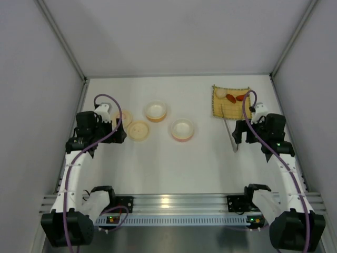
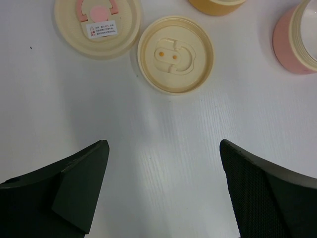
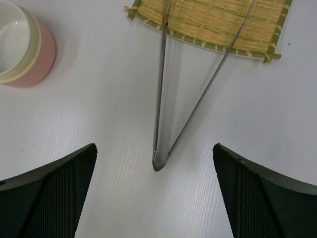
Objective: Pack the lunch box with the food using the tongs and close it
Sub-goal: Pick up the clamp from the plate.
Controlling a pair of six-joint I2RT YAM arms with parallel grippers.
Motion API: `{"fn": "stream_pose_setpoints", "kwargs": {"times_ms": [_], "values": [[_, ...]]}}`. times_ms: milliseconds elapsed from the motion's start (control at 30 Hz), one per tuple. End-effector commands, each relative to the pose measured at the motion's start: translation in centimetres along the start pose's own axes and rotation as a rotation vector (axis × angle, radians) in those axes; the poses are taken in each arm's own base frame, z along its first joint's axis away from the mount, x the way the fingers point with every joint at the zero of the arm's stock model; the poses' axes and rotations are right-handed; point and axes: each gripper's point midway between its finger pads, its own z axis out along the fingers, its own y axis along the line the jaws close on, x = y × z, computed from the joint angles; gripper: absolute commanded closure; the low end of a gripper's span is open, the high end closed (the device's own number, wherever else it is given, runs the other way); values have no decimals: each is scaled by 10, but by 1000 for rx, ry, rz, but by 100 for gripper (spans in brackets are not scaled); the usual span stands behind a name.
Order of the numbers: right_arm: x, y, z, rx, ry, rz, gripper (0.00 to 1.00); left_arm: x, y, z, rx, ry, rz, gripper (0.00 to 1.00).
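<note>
The tongs (image 3: 158,161) lie on the bench (image 3: 99,124) at the right, pointing near-to-far, tips on the bamboo mat (image 3: 213,20) and joined end well below the wide-spread fingers of the right gripper (image 3: 154,146), well apart from the equally spread left gripper (image 2: 163,148).

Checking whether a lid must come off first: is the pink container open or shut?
Open. The pink container shows its white inside, no lid on top; a cream lid lies loose on the table.
</note>
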Motion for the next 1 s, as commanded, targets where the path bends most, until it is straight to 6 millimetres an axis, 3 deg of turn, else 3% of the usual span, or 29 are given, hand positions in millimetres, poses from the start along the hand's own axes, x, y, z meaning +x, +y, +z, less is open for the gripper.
{"fn": "stream_pose_setpoints", "kwargs": {"times_ms": [0, 200, 400, 967], "values": [[-20, -4, -6, 17, -39, 8, 1, -25, 5, -6, -40, -88, 30, 2], [-13, -13, 6, 44, 34, 55, 1, -23, 12, -1, -71, -65, 11, 2], [11, -30, 31, 96, 197, 143, 1, -22, 12, 1, -69, -59, 3, 2], [33, -31, 71, 95, 263, 191, 1, -15, 12, 12, -52, -22, -9, 2]]}}
